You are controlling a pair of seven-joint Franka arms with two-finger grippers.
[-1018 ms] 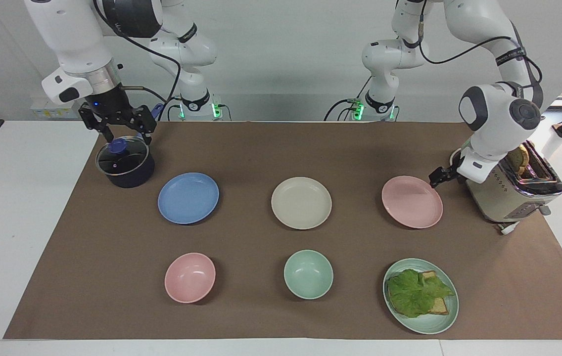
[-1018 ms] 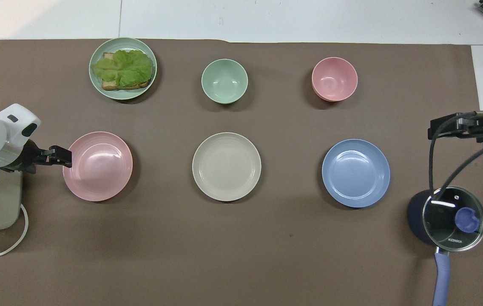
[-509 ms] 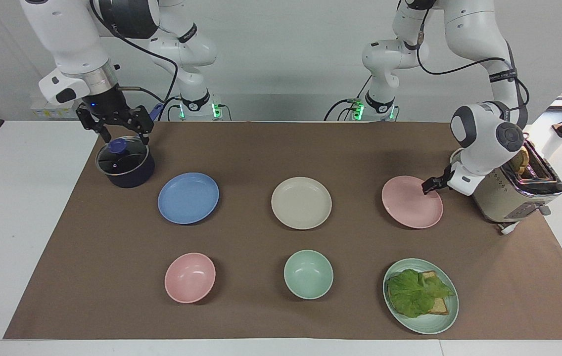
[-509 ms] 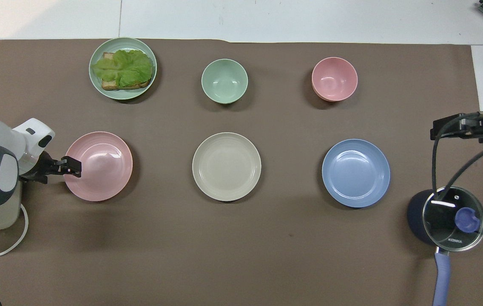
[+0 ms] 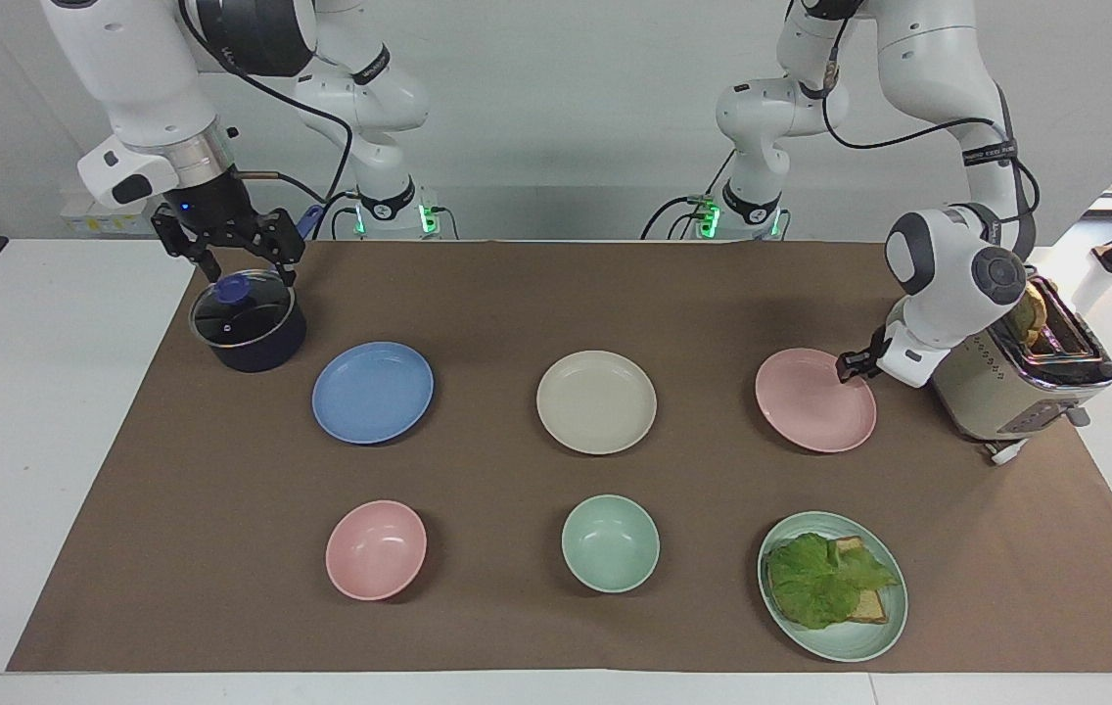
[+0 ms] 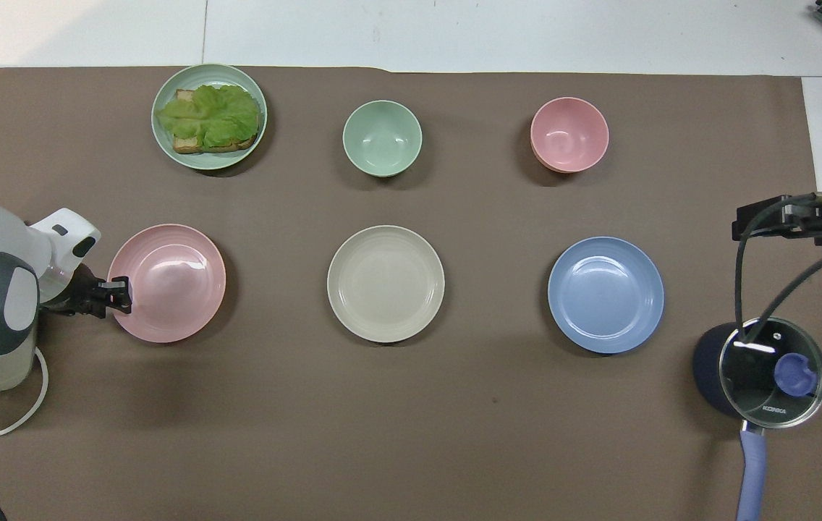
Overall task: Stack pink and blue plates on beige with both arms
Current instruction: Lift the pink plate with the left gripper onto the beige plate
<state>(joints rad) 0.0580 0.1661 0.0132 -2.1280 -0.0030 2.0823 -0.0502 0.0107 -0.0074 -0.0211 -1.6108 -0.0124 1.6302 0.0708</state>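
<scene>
Brown paper covers a white table (image 5: 47,411), with two white robot arms standing along one long edge. Three plates lie in a row across the middle of the paper: a blue plate (image 5: 372,392) toward the right arm's end, a beige plate (image 5: 596,401) at the centre, and a pink plate (image 5: 815,399) toward the left arm's end. All three sit flat and well apart from one another.

Along the edge away from the robots runs a second row: a pink bowl (image 5: 376,548), a green bowl (image 5: 610,542), and a pale green plate (image 5: 832,586) carrying toast under a lettuce leaf.

The left gripper (image 5: 853,364) is down at the rim of the pink plate, on the side facing a toaster (image 5: 1016,377) at that end of the paper; I cannot tell whether its fingers have pinched the rim. The right gripper (image 5: 235,257) hangs with its fingers spread, high above the table and well clear of a glass-lidded dark pot (image 5: 248,326) near the paper's corner, touching nothing
</scene>
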